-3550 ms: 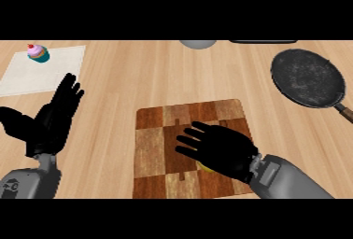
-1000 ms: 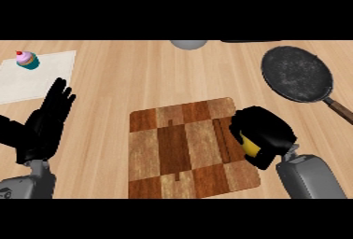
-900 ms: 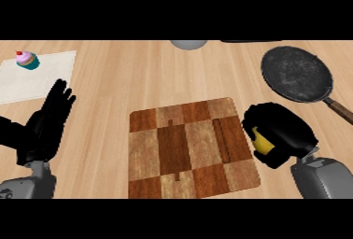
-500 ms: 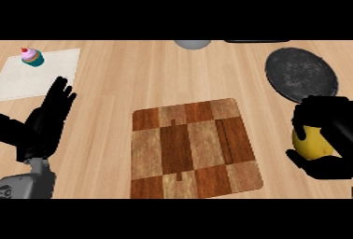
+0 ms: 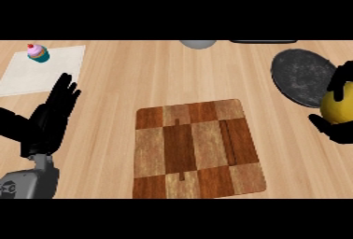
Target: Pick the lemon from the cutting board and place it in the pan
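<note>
Cutting board (image 5: 196,149) now bare, left hand (image 5: 48,121) resting open at the left as before, right hand (image 5: 338,122) moved rightward, fingers curled round the lemon (image 5: 336,105), now overlapping the pan (image 5: 303,74) rim.

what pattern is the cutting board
A checkered patchwork of light and dark brown wood on the cutting board, seen in the head view.

Yellow lemon (image 5: 338,103), dark grey pan (image 5: 301,74), brown checkered cutting board (image 5: 197,148)
</note>
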